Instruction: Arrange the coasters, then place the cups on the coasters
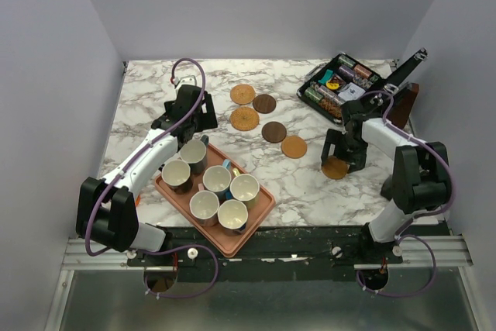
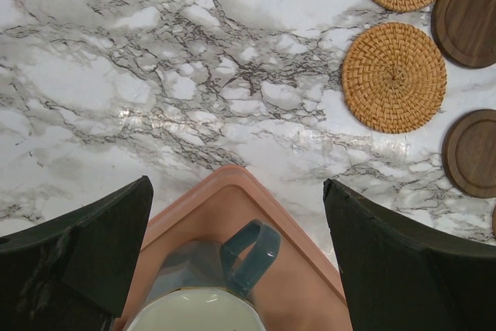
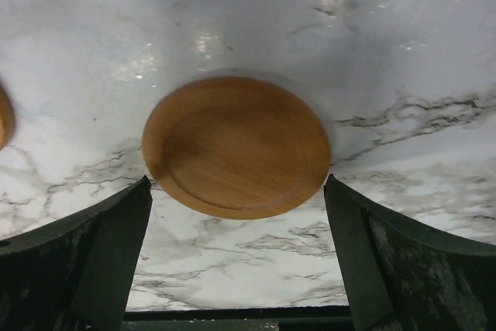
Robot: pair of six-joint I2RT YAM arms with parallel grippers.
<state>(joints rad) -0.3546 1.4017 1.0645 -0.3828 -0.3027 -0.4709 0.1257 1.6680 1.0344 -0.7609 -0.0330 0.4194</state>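
Several cups stand on a salmon-pink tray [image 1: 262, 211] at the near left. My left gripper [image 1: 194, 134] hovers open over the tray's far corner [image 2: 232, 177]. The grey-green cup [image 2: 203, 288], handle pointing away, sits below and between its fingers [image 2: 93, 246], untouched. Several coasters lie mid-table: woven ones [image 1: 242, 94] [image 2: 394, 77], dark brown ones [image 1: 264, 103] [image 2: 470, 21] and a tan wooden one [image 1: 294, 146]. My right gripper [image 1: 342, 157] is open, and another tan wooden coaster [image 3: 236, 145] lies flat on the marble just ahead of its fingers [image 3: 101, 253].
A black box [image 1: 341, 87] of batteries and small items sits at the back right, with a brown block [image 1: 408, 103] beside it. Grey walls close in the marble table on three sides. The table's near edge [image 3: 232, 317] is well clear of my right gripper.
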